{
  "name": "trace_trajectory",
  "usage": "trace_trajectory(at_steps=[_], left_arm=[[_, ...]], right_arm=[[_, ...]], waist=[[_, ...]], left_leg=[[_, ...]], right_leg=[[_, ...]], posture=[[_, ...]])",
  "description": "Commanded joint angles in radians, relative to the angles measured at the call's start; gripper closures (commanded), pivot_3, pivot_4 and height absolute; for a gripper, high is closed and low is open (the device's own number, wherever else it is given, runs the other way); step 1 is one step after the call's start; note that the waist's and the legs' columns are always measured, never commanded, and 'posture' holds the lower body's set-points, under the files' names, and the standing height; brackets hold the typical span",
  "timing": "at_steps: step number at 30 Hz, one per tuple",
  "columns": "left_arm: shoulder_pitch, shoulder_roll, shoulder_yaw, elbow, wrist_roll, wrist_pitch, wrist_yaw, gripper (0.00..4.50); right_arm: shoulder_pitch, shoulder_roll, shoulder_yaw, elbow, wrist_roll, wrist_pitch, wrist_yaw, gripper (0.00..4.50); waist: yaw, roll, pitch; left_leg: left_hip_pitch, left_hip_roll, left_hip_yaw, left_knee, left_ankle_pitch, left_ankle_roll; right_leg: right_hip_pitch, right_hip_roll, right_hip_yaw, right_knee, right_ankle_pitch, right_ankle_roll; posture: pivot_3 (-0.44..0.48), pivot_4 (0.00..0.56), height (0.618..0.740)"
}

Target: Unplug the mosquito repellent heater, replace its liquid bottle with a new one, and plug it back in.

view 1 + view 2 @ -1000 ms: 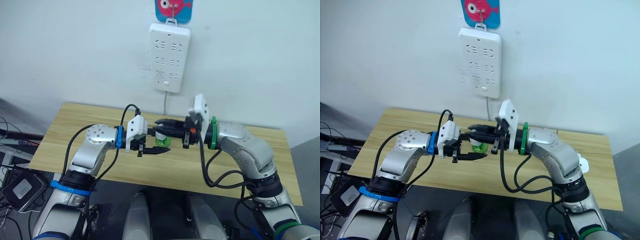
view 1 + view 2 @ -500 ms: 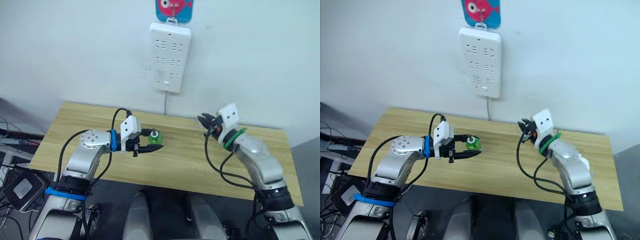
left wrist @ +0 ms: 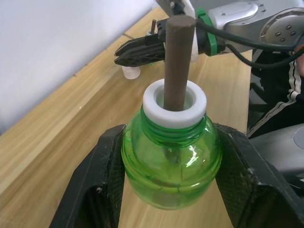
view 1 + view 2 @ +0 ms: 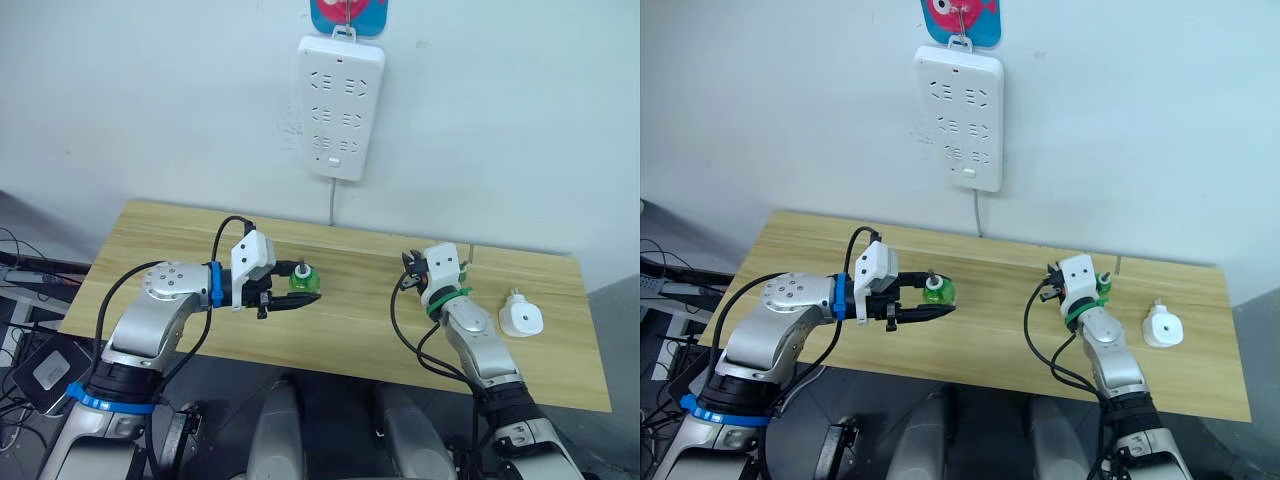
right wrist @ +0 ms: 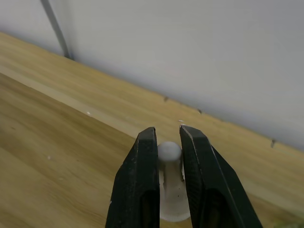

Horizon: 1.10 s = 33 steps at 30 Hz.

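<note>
Over the wooden table (image 4: 150, 250), the left gripper (image 4: 300, 297) holds a green liquid bottle (image 3: 171, 164) above the tabletop, its 2 black fingers (image 3: 102, 180) clamped on the bottle's round body. The bottle has a white collar and a brown wick standing up out of it. The right gripper (image 5: 166, 156) is at the table's right half, its fingers closed on a small whitish cap (image 5: 169, 153) with a rounded top. The mosquito repellent heater (image 4: 520, 318) lies flat on the table near the right end, well apart from both grippers, its round vent hole facing up. The white power strip (image 4: 341, 107) hangs on the wall above the table, its cord running down behind the tabletop.
</note>
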Motion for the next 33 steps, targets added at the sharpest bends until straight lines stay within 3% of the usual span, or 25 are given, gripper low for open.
trace_trajectory(at_steps=[1,7,8,14,18,22,27,30,33], left_arm=[[-0.005,0.004,0.014,-0.048,-0.025,0.007,0.002,2.25],[-0.02,-0.001,0.009,-0.045,-0.026,0.01,0.006,2.25],[-0.02,-0.001,0.009,-0.046,-0.026,0.01,0.006,2.25],[-0.029,-0.01,0.011,-0.029,-0.022,0.003,0.012,2.25],[-0.029,-0.019,0.008,-0.023,-0.019,-0.004,0.015,2.25],[-0.047,-0.038,0.005,0.006,-0.011,-0.032,0.015,2.25],[-0.091,-0.064,-0.006,0.06,0.001,-0.08,0.006,2.25],[-0.111,-0.082,-0.018,0.072,0.0,-0.097,-0.004,2.25],[-0.126,-0.098,-0.031,0.076,-0.002,-0.107,-0.019,2.25]], right_arm=[[-0.009,0.014,-0.009,0.023,-0.02,-0.048,-0.012,4.17],[-0.017,0.031,-0.019,0.077,-0.033,-0.09,-0.027,4.17],[-0.016,0.033,-0.022,0.079,-0.035,-0.093,-0.028,3.45],[0.006,0.024,-0.037,-0.005,-0.003,-0.103,0.014,1.39],[0.028,-0.003,-0.02,-0.164,0.022,-0.045,0.092,0.06],[0.044,-0.108,0.028,-0.475,0.211,0.192,0.323,0.24],[-0.014,-0.298,0.056,-0.693,0.426,0.515,0.534,1.81],[-0.085,-0.33,0.072,-0.745,0.517,0.62,0.589,1.81],[-0.162,-0.276,0.092,-0.722,0.532,0.671,0.552,1.81]], waist=[[0.0,0.001,0.002],[-0.001,0.001,0.003],[-0.001,0.001,0.003],[-0.001,0.001,0.01],[-0.002,0.002,0.014],[-0.002,0.002,0.015],[-0.002,0.001,0.014],[-0.003,0.001,0.014],[-0.009,-0.001,0.012]], left_leg=[[0.0,0.0,0.0,0.0,0.0,0.0],[0.0,0.0,0.0,-0.001,0.0,0.0],[0.0,0.0,0.0,-0.001,0.0,0.0],[0.0,0.0,0.001,-0.002,0.0,0.0],[-0.001,0.0,0.001,-0.002,0.0,0.0],[-0.001,0.0,0.001,-0.003,0.0,0.0],[-0.002,0.0,0.0,-0.002,0.0,0.0],[-0.002,0.0,0.0,-0.002,0.0,0.0],[-0.002,0.0,-0.001,-0.002,0.0,0.0]], right_leg=[[0.0,0.0,0.0,0.0,0.0,0.0],[0.0,0.0,0.0,0.0,-0.001,0.0],[0.0,0.0,0.0,0.0,-0.001,0.0],[-0.001,0.0,0.0,-0.001,-0.001,0.0],[-0.002,0.0,0.001,-0.001,-0.001,0.0],[-0.002,0.0,0.001,-0.001,-0.001,0.0],[-0.001,0.0,0.0,-0.002,-0.001,0.0],[-0.001,-0.001,0.0,-0.002,-0.001,0.0],[-0.001,0.0,-0.001,-0.002,-0.001,0.0]], posture=[[0.078,0.4,0.74],[0.075,0.397,0.74],[0.075,0.397,0.74],[0.063,0.398,0.74],[0.05,0.394,0.74],[0.023,0.37,0.74],[0.0,0.331,0.74],[-0.01,0.308,0.74],[-0.013,0.289,0.74]])
